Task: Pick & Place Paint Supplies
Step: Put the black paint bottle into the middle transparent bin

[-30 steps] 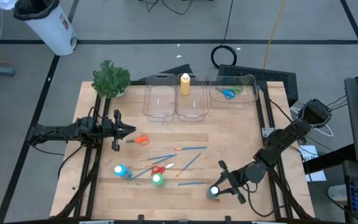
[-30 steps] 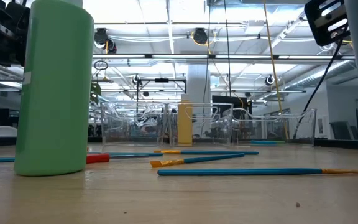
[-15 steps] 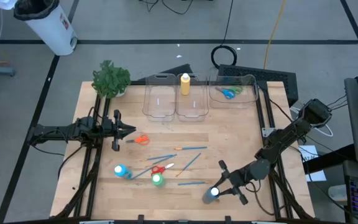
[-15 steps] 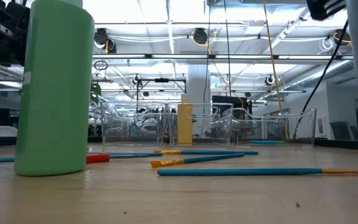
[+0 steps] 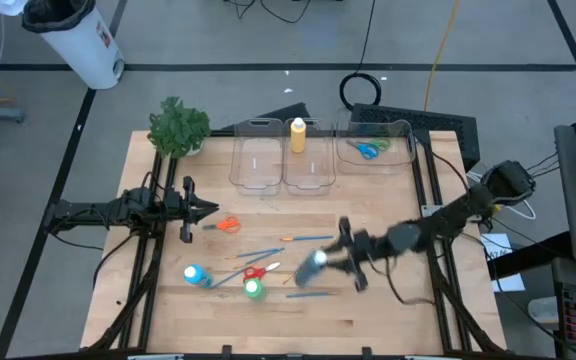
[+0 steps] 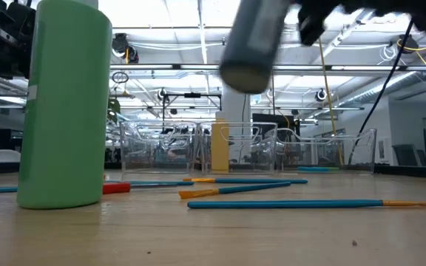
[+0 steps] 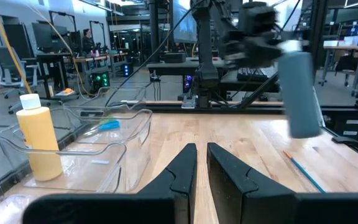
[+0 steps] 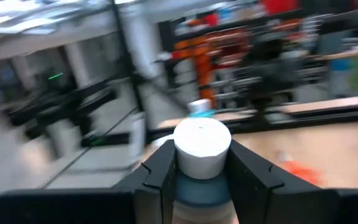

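Nearest the front edge of the table: green bottle [image 5: 254, 289] and blue bottle [image 5: 194, 274], both upright, with red scissors [image 5: 253, 271] and several thin blue paintbrushes [image 5: 308, 294] scattered between and beside them.

Above that clutter: right gripper [image 5: 330, 263], fingers clamped on a dark bottle [image 5: 312, 268] with a white cap. One second ago this bottle was near the front right of the table; it now hangs lifted, clear of the wood, over the brushes near the table's middle. Judged: pick done, carry under way toward the bins.

Mid-table, left side: left gripper [image 5: 206, 210], fingers nearly together and empty, waiting just beside the orange scissors [image 5: 227, 225].

Far edge: three clear bins [image 5: 258, 180]. Yellow bottle [image 5: 297, 135] stands at the middle one; green and blue scissors [image 5: 370, 149] lie in the right one. Leafy plant [image 5: 178, 126] at the far left corner.
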Motion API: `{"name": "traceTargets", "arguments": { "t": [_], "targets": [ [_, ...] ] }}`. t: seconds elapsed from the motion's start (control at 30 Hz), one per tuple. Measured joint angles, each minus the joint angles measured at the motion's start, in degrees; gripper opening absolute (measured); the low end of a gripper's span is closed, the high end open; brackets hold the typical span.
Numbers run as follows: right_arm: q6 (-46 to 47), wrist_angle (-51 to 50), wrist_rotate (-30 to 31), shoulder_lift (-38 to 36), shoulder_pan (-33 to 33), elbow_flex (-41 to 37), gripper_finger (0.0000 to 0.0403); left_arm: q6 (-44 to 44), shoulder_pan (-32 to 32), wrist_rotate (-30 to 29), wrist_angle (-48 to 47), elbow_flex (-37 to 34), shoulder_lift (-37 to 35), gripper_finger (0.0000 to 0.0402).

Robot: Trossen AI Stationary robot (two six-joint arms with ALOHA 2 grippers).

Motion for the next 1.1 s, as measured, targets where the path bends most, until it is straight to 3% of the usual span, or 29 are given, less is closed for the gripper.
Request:
{"name": "traceTargets", "arguments": {
  "t": [0.17, 0.37, 0.6, 0.83, 1.1],
  "targets": [
    [0.05, -1.78, -0.64, -0.55, -13.30, 0.99, 0.0100, 0.01, -0.02, 0.00, 0.00, 0.00, 0.02, 0.0047],
    [-1.93, -7.14, -9.30, -0.52, -28.24, 3.37, 0.0100, 0.00, -0.01, 0.01, -0.01, 0.00, 0.01, 0.0047],
    [-2.54, -8.64, -16.76, -0.55, -40.06, 3.63, 0.0099, 0.01, 0.00, 0.02, -0.01, 0.00, 0.01, 0.0047],
    [0.74, -5.81, -24.07, -0.61, -45.22, 3.59, 0.0097, 0.00, 0.00, 0.00, 0.00, 0.00, 0.00, 0.0047],
    [0.48, -2.24, -25.18, -0.74, -45.18, 5.17, 0.0097, 0.02, -0.01, 0.02, 0.00, 0.00, 0.02, 0.0047]
  ]
}}
